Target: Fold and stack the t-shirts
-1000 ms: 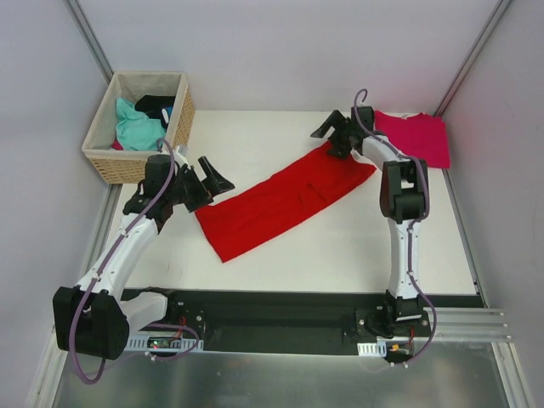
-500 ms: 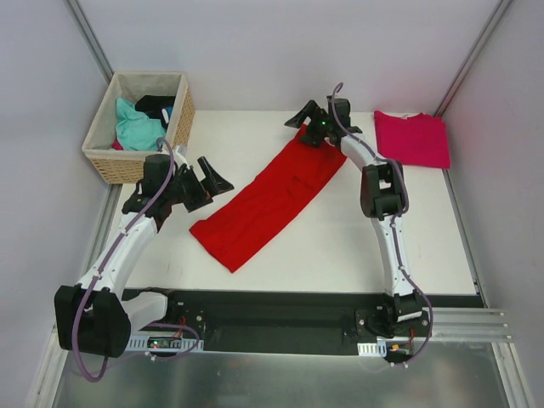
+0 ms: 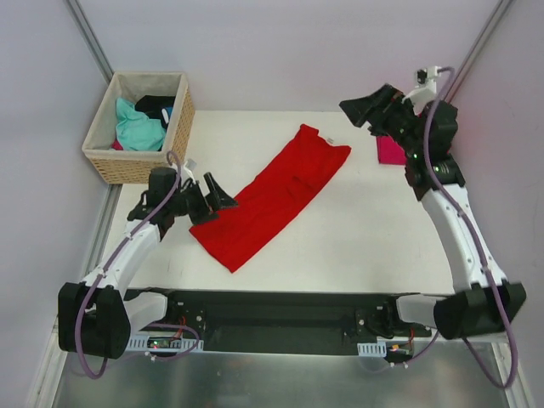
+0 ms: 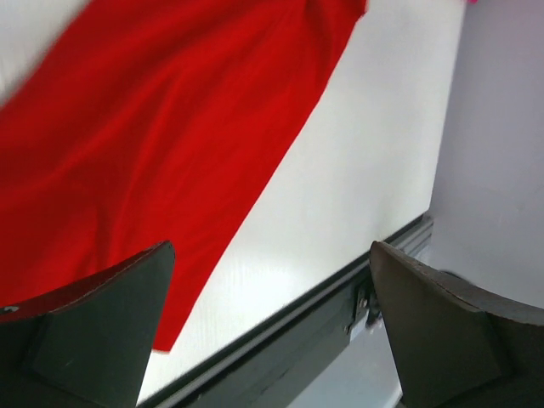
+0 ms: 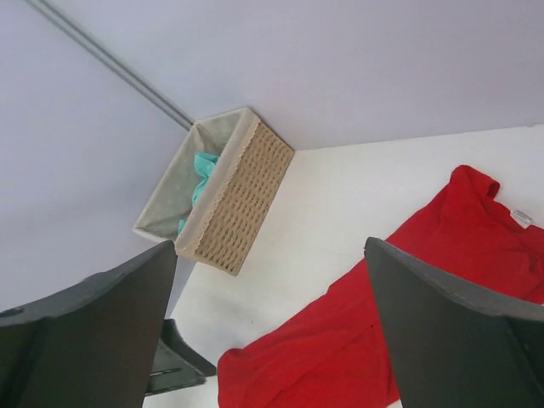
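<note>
The red t-shirt (image 3: pixel 272 200) lies on the table as a long folded strip, running diagonally from near left to far right, its white neck label (image 3: pixel 330 141) at the far end. My left gripper (image 3: pixel 216 204) is open just left of the strip's near end; its wrist view shows the red t-shirt (image 4: pixel 144 144) ahead of the left gripper (image 4: pixel 270 255), with nothing between the fingers. My right gripper (image 3: pixel 369 115) hangs open and empty, raised at the far right. The magenta t-shirt (image 3: pixel 391 151) is mostly hidden behind that arm. From the right gripper (image 5: pixel 268 246) I look down on the red t-shirt (image 5: pixel 408 314).
A wicker basket (image 3: pixel 183 115) holding teal and black clothes stands at the far left corner; the wicker basket (image 5: pixel 229 204) also shows in the right wrist view. Grey walls close in the left, back and right. A black rail (image 3: pixel 297 297) runs along the table's near edge.
My right gripper has left the red shirt's collar end, rising and swinging right over the magenta shirt. The left gripper has dropped slightly toward the strip's near end.
</note>
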Robot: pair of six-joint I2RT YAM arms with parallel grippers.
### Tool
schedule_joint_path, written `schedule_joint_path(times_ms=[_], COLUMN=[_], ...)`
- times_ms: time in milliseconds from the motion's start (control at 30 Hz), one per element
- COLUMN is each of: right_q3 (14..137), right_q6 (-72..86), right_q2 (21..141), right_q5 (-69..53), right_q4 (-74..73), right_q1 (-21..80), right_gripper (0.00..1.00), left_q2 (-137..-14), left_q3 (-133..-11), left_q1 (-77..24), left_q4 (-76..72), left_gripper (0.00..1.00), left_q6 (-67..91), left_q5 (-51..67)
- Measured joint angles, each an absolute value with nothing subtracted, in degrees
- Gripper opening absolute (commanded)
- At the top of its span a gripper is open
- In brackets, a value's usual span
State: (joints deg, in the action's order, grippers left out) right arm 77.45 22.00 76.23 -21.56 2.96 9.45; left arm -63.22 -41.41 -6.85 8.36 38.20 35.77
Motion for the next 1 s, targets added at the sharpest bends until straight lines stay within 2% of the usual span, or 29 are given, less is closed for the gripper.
schedule_joint_path(times_ms=[133,333,667,1000], right_q3=[69.9,62.7,62.1,62.1], right_q6=[20.6,19.6,19.2,19.0], right_q2=[68.2,70.6,70.5,70.5], right_q5=[-21.4,-20.5,-20.4,-20.4], right_q4=[3.1,-4.2,-6.0,-6.2], right_q1=[9.9,10.0,10.2,10.4], right_gripper=[0.97,0.97,0.97,0.97], left_q2=[-63.2,-60.7,-59.0,-67.1], left_q3=[-33.0,-26.3,-24.3,-21.1], left_q1=[-9.3,-11.0,-12.1,-16.3], left_q4=[8.2,8.1,5.2,-2.5], left_gripper=[0.99,0.99,0.99,0.99], left_q6=[38.6,39.7,40.4,43.3], left_q5=[36.1,36.2,36.6,36.9])
